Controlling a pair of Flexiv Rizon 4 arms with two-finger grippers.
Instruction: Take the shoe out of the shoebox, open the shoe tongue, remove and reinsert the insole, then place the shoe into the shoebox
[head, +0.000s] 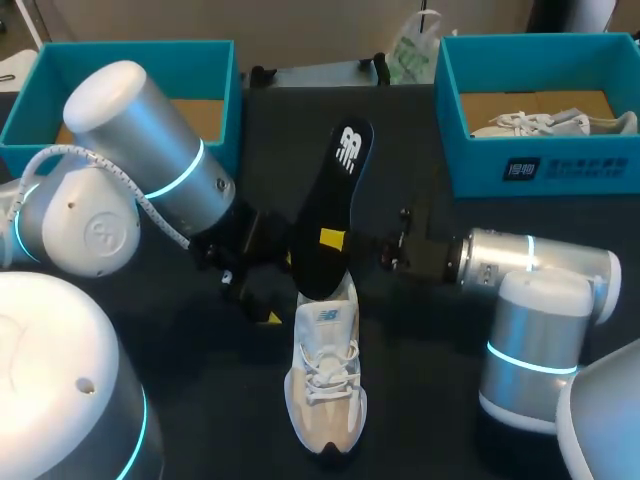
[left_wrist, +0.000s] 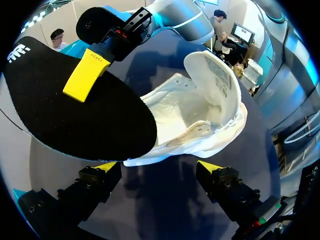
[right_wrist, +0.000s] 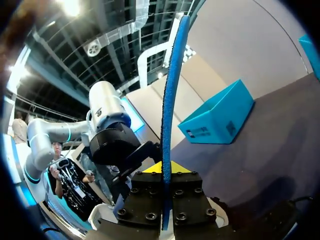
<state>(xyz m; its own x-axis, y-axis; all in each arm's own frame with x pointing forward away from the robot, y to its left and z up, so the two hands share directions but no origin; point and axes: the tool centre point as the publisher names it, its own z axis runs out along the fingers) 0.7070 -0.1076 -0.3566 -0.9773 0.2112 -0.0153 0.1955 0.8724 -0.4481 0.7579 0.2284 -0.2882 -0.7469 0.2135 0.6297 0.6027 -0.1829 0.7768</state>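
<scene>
Two teal shoeboxes (head: 478, 160) behind, insole (head: 335, 200) over heel of shoe (head: 325, 390)

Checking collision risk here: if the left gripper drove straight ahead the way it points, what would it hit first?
Probably the shoe, lying on the table just ahead of the open left gripper. The insole hangs close above that line, so depth is uncertain.
</scene>
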